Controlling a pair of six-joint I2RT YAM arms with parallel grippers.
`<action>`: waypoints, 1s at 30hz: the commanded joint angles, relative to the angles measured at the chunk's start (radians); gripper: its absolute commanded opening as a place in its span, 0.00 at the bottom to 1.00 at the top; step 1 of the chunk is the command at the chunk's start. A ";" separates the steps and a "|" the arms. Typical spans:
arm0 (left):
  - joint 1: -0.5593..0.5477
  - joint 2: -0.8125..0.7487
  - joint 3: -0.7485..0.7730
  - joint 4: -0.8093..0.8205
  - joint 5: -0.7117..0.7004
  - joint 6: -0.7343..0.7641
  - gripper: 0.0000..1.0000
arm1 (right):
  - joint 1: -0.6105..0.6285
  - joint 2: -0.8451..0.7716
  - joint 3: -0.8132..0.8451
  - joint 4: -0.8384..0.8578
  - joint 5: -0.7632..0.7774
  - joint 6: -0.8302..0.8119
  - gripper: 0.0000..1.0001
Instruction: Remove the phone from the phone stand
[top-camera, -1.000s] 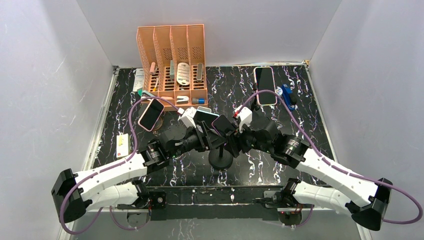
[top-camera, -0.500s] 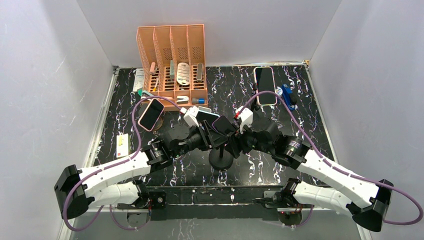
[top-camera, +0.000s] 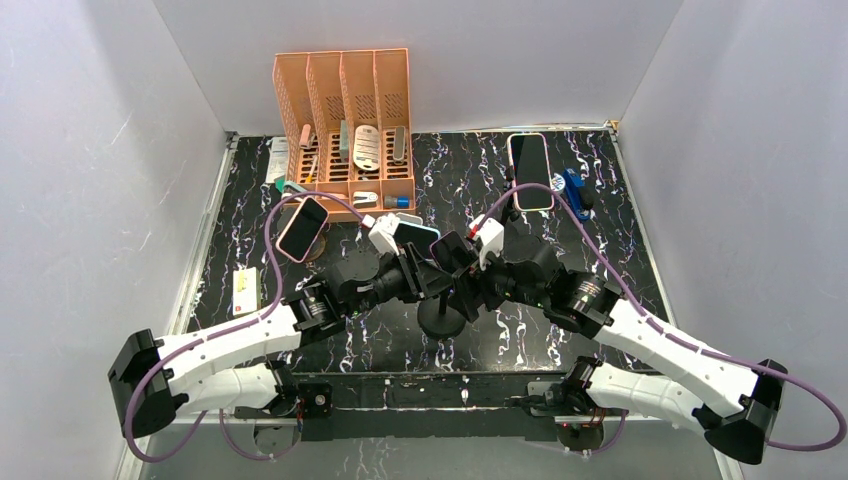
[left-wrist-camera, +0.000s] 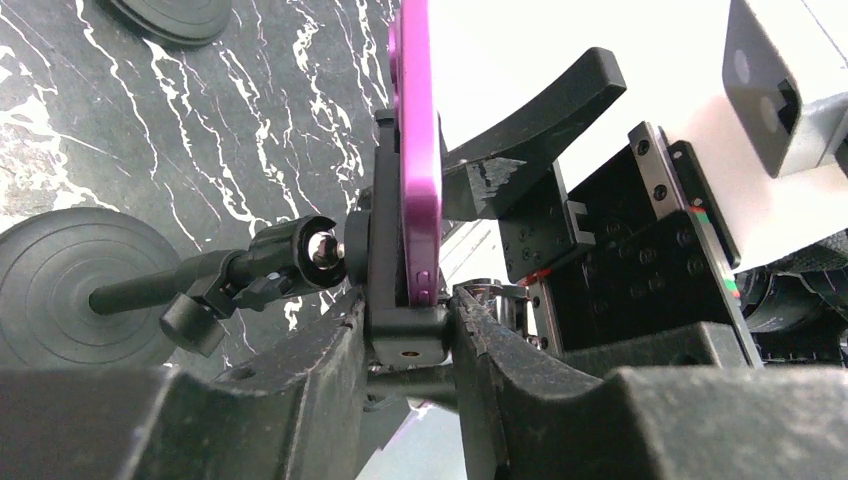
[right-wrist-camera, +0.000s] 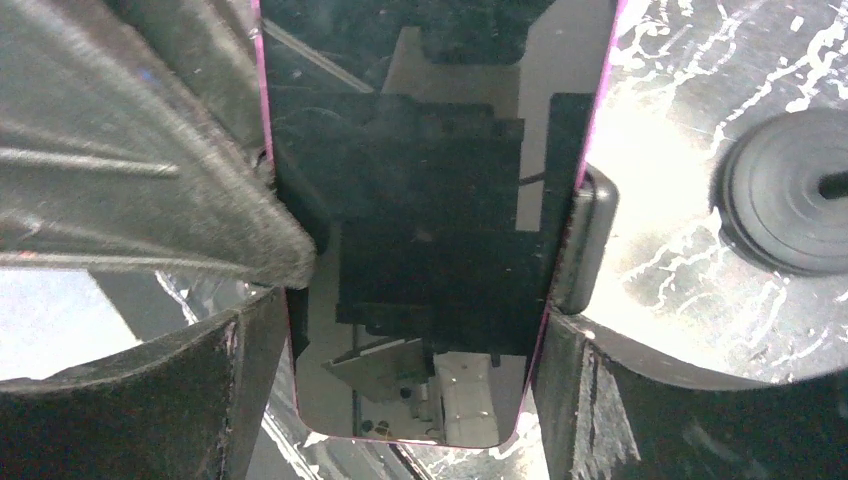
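Phone (right-wrist-camera: 430, 200), purple-edged, sits in the phone stand (left-wrist-camera: 405, 335). The left gripper (left-wrist-camera: 405, 350) is pinched shut on the stand's cradle foot, and the right gripper (right-wrist-camera: 420, 340) straddles the phone's sides, though I cannot tell if it grips. Best to brace the stand and draw the phone straight out along the cradle; around the stand lie a black marbled tabletop (top-camera: 600, 230) and white walls (top-camera: 120, 150).

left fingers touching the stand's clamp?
Touching. Left wrist view: both left fingers sit flush against the clamp under the phone, with no gap on either side.
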 joint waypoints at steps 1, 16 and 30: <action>-0.004 -0.040 0.000 0.014 -0.028 0.071 0.00 | 0.001 -0.023 0.017 0.025 -0.099 0.003 0.95; -0.004 -0.126 -0.043 -0.077 -0.065 0.152 0.00 | 0.002 -0.094 0.023 -0.026 -0.010 0.128 0.99; -0.004 -0.227 -0.112 -0.156 -0.115 0.155 0.00 | 0.002 -0.115 0.085 0.052 0.086 0.095 0.99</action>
